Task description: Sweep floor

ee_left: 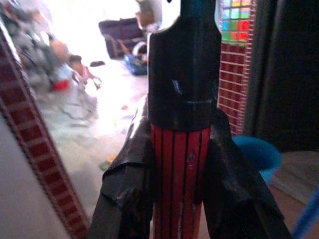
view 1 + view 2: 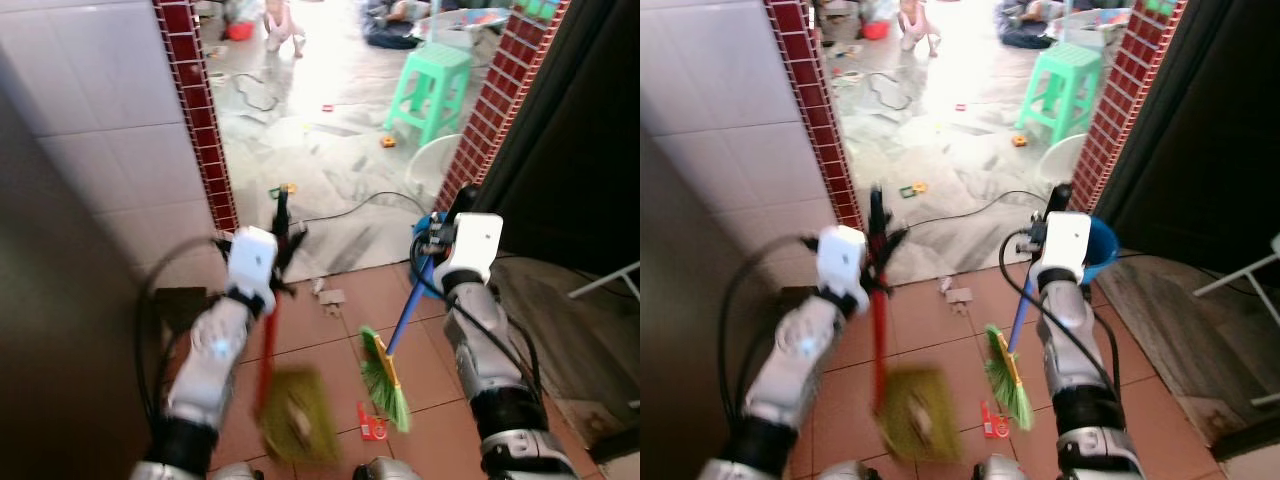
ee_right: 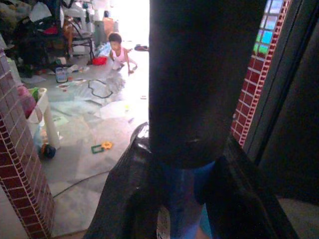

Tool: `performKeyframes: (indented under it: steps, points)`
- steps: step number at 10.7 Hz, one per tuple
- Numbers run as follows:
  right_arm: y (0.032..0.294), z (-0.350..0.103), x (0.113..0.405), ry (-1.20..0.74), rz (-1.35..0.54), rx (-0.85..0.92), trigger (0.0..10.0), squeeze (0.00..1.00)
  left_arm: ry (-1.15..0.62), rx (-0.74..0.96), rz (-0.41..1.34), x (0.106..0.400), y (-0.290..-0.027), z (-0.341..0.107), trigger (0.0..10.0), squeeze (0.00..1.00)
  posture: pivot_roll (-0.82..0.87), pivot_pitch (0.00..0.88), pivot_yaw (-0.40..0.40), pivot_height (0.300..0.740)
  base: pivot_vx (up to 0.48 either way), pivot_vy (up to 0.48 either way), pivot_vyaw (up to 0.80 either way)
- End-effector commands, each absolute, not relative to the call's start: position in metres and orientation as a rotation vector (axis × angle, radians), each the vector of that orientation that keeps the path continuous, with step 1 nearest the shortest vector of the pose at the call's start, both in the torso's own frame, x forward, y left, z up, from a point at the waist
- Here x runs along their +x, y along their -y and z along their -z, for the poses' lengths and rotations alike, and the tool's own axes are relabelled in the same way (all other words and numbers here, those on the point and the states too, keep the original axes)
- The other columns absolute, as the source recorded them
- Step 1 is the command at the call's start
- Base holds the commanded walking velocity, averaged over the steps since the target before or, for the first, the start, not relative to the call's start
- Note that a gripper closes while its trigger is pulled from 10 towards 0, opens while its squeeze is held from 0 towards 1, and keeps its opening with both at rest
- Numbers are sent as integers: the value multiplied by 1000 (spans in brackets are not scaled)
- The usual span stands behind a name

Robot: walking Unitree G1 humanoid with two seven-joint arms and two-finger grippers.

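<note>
Your left gripper is clamped on the red handle of the dustpan, whose yellow-green pan rests on the floor at 6 o'clock, blurred. Your right gripper is clamped on the blue handle of the broom; its green bristle head sits on the tiles just right of the pan. In the wrist views each handle runs between its gripper's black fingers, which press against both sides.

To sweep well:
1. Keep the pan's lip flat on the tile and angled toward the bristles.
2. Draw the broom in short strokes toward the pan. Start with the red wrapper, which lies between bristles and pan.
3. Then reach to 12 o'clock for the pale paper scraps near the doorway.
4. Keep both handles steep. Judged from the long levers, a slack hold will let either tool twist.

The floor is terracotta tile, changing to pale marble past the doorway. Red brick pillars frame that opening. Beyond it, note a black cable at 12 o'clock, a green stool at 1 o'clock, scattered toys, and a child on the floor far back. A blue bucket stands behind your right arm.
</note>
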State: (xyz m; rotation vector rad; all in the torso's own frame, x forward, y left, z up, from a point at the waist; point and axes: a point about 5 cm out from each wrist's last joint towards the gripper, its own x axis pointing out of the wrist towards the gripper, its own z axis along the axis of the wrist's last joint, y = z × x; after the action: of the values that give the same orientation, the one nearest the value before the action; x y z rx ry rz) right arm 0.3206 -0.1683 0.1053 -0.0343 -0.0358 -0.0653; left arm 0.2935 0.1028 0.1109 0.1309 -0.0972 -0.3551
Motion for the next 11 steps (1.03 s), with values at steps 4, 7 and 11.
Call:
performKeyframes:
  steps: [4, 7, 11]
  points:
    - [183, -111, 323, -26, 150, -172, 10000, 0, 47, 150, 369, 314, -99, -93, 10000, 0, -26, 0, 3, 740, 0, 0, 0]
    - [176, -105, 327, -104, 137, -131, 10000, 0, -92, 160, 479, 317, -82, -69, 10000, 0, -29, 0, -5, 740, 0, 0, 0]
    - [156, -105, 332, -156, 90, 189, 10000, 0, -121, 99, 450, 317, -74, -61, 10000, 0, -34, 0, -11, 740, 0, 0, 0]
